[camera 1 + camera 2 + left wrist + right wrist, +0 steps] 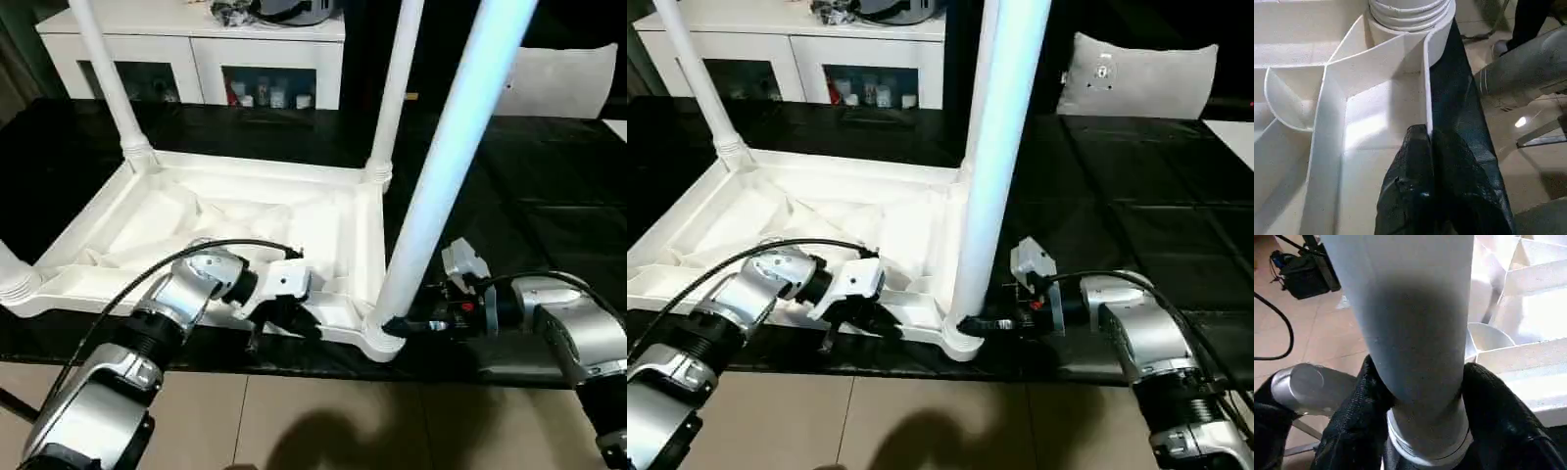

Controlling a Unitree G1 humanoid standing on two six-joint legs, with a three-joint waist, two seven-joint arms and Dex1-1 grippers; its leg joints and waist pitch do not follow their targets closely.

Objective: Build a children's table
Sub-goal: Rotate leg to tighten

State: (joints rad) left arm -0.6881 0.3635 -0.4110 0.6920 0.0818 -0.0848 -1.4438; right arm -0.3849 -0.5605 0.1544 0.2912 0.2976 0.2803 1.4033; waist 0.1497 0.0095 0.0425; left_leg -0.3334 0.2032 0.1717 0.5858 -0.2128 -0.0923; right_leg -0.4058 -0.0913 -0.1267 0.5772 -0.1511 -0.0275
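Note:
The white tabletop (pixel 225 220) lies upside down on a black table, ribbed underside up. White legs stand in its corner sockets: far left (pixel 108 78), far right (pixel 397 88), and the near right leg (pixel 441 176), which rises steeply past the camera. A leg base (pixel 10 279) shows at the near left corner. My left gripper (pixel 284 318) is shut on the tabletop's near rim, its fingers (pixel 1415 161) pinching the thin wall. My right gripper (pixel 397 325) reaches in from the right. Its fingers (pixel 1364 401) press both sides of the near right leg just above its ribbed base.
A white cabinet with glass doors (pixel 196 49) stands behind the table. A grey cushion (pixel 1136 73) lies at the back right. The black table (pixel 529 196) stretches to the right; its front edge meets tan floor (pixel 323 421). A black device with cables (pixel 1300 276) sits on the floor.

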